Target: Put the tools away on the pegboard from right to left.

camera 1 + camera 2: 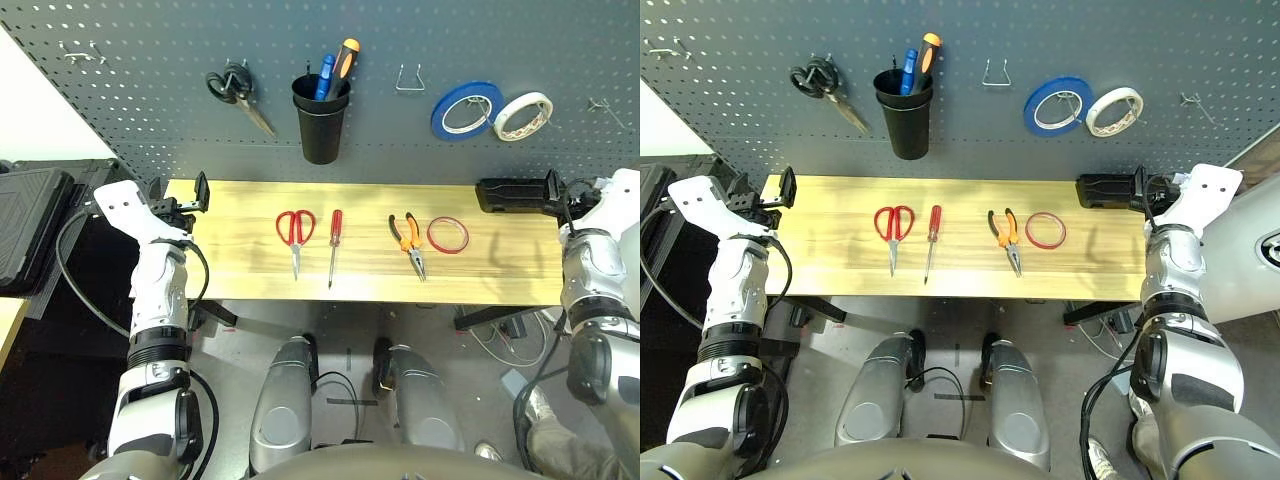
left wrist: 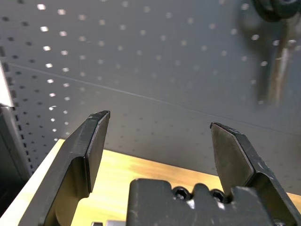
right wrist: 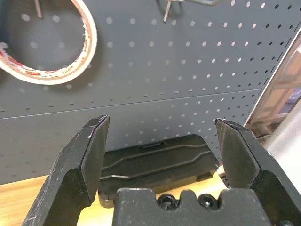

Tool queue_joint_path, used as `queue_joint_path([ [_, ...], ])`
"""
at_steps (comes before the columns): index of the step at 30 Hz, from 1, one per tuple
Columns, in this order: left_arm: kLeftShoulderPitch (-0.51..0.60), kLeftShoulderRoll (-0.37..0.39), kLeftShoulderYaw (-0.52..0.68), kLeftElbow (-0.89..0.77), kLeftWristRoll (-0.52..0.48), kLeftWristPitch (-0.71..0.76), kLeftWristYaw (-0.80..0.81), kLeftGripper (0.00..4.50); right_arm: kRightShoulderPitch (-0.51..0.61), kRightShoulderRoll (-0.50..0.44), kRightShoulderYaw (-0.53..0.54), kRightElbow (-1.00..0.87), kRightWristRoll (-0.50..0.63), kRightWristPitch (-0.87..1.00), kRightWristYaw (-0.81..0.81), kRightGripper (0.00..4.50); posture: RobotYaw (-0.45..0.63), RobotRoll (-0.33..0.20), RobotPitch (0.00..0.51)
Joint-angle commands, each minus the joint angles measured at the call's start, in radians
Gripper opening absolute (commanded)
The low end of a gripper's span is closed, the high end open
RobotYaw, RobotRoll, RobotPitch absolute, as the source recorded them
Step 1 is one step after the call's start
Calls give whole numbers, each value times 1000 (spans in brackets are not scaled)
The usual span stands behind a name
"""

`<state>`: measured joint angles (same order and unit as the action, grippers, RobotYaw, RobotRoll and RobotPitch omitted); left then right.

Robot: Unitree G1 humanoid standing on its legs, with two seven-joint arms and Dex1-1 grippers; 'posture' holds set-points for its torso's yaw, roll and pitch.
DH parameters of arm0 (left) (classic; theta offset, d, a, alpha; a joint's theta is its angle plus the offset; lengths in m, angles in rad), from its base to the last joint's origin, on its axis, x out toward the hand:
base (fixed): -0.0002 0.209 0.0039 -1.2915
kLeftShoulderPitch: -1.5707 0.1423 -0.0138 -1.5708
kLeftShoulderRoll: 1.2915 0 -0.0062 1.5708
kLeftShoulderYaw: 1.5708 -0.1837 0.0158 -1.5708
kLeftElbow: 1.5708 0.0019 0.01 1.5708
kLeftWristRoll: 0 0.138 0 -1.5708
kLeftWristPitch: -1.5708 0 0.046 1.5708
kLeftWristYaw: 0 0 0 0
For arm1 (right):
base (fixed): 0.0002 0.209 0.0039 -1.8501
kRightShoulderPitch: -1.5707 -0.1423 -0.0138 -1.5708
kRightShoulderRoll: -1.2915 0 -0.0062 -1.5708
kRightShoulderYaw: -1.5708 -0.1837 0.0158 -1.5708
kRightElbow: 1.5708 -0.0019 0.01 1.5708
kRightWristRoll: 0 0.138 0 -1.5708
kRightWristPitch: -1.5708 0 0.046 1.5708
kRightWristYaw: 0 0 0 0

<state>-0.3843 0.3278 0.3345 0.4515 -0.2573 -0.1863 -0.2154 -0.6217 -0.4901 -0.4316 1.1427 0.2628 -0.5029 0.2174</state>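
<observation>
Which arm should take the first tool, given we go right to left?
Right, probably. The red tape ring is the rightmost tool on the table, nearer the right gripper, which is open at that end. The left gripper, also open, sits at the far left end.

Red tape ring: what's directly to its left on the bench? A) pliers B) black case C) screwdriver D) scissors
A: the pliers lie just left of the red tape ring, with the screwdriver and scissors further left.

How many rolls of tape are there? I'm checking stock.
3: a blue roll and a white roll hanging on the pegboard, and a thin red ring lying on the table.
</observation>
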Motion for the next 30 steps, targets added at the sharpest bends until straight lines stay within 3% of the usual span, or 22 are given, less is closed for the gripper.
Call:
queue_joint_path([
  [1,26,-6,-3,-14,-4,21,-2,4452,15,-8,-1,11,-5,-11,5,4500,247,0,187],
  [8,49,-11,-16,-57,-11,62,-18,4452,9,-15,19,0,-11,16,74,4500,236,0,212],
  [12,101,-6,-79,-180,-38,178,-101,4452,19,-33,48,-15,-29,66,116,4500,235,0,224],
  [21,172,56,-263,-463,-88,453,-330,4452,-4,-150,226,-18,-170,371,267,4500,217,0,239],
  [30,145,115,-406,-570,-94,616,-476,4452,-72,-177,395,-8,-282,498,549,4500,210,0,259],
])
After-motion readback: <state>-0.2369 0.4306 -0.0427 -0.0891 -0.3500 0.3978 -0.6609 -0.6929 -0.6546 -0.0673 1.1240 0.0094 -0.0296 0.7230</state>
